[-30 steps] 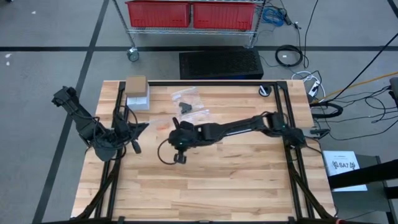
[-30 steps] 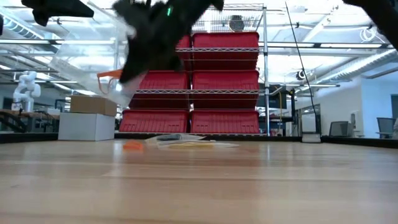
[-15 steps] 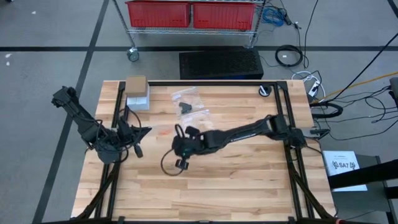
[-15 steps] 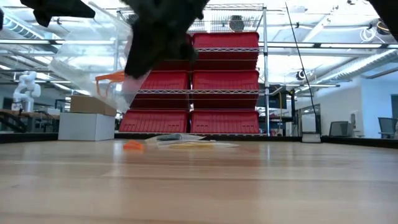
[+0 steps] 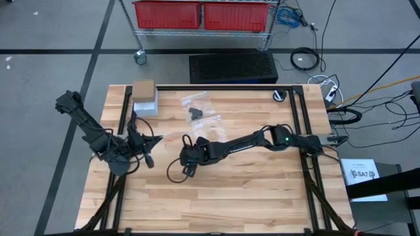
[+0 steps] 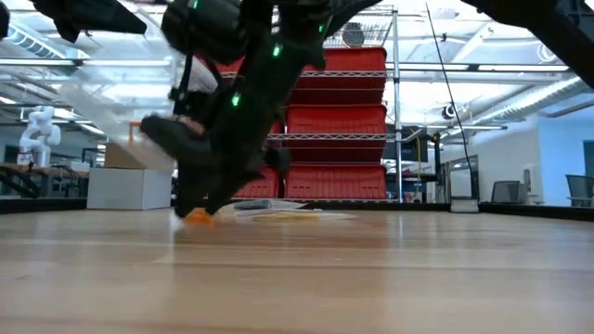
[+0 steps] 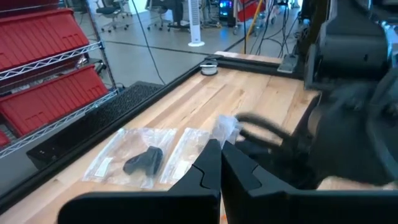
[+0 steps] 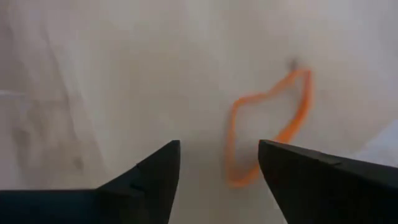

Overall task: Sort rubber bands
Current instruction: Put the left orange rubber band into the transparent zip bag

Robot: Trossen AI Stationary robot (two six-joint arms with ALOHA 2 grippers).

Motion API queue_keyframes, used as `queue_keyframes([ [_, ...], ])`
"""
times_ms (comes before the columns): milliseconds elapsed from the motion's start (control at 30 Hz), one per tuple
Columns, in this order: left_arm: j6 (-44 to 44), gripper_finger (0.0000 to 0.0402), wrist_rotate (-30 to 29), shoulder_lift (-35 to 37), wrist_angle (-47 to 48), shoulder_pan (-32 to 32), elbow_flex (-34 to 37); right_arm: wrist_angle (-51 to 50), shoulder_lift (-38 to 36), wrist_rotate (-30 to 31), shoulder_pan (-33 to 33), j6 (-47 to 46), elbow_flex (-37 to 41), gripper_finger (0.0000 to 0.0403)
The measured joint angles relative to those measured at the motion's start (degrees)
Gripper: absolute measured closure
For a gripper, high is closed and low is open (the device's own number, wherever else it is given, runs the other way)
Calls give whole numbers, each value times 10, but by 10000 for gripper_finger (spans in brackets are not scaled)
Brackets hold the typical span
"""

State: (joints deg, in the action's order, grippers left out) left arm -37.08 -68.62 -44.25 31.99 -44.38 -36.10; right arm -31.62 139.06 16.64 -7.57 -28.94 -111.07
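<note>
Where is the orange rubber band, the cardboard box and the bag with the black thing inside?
orange rubber band [image 8: 268, 127], right wrist view, on the loop's lower right strand.
cardboard box [image 5: 144, 88], high view, on its brown top.
bag with the black thing [image 7: 127, 163], left wrist view, on the clear plastic beside the dark lump.

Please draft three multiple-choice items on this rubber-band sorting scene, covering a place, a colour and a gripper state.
1. Where is the cardboard box?
A. on a white box at the table's far left corner
B. under the right arm
C. on the floor

2. What colour is the rubber band ahead of the right gripper?
A. black
B. orange
C. blue

3. How do the right gripper's fingers stand?
A. shut
B. clamping a box
C. apart

Answers: 1 A, the high view shows it there. 2 B, the right wrist view shows an orange loop. 3 C, a gap shows between the fingers.
</note>
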Motion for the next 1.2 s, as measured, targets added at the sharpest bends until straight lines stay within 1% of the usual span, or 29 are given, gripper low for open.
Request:
queue_keyframes([
  [100, 1, 401, 0, 0, -1, 0, 0, 6, 13, -1, 3, -2, -2, 204],
  [167, 1, 401, 2, 0, -2, 0, 0, 10, 22, 0, 3, 12, -3, 227],
  [267, -1, 401, 12, -1, -3, 0, 0, 12, 24, 4, 2, 22, -3, 287],
  [367, 0, 401, 22, -8, -13, -1, 0, 16, 21, 21, -9, 42, -2, 365],
  [400, 0, 401, 24, -12, -13, -1, 0, 19, 20, 29, -14, 50, -1, 384],
  [433, -1, 401, 24, -15, -15, -1, 0, 19, 17, 32, -19, 55, -1, 392],
  [567, -1, 401, 25, -32, -20, -1, 0, 2, -8, 5, -41, 70, 4, 397],
  [767, 1, 401, 37, -41, -29, -1, 0, 19, -91, 11, -82, 119, 1, 402],
  [933, 4, 401, 63, -41, -26, -1, 0, 34, -159, 48, -103, 156, 2, 402],
  [1033, 16, 401, 80, -41, -29, -1, 0, 39, -200, 81, -112, 178, 0, 402],
  [1100, 19, 401, 86, -41, -30, -1, 0, 30, -216, 105, -110, 193, 0, 402],
  [1200, 19, 401, 86, -41, -31, -1, 0, 15, -230, 116, -101, 207, 0, 403],
])
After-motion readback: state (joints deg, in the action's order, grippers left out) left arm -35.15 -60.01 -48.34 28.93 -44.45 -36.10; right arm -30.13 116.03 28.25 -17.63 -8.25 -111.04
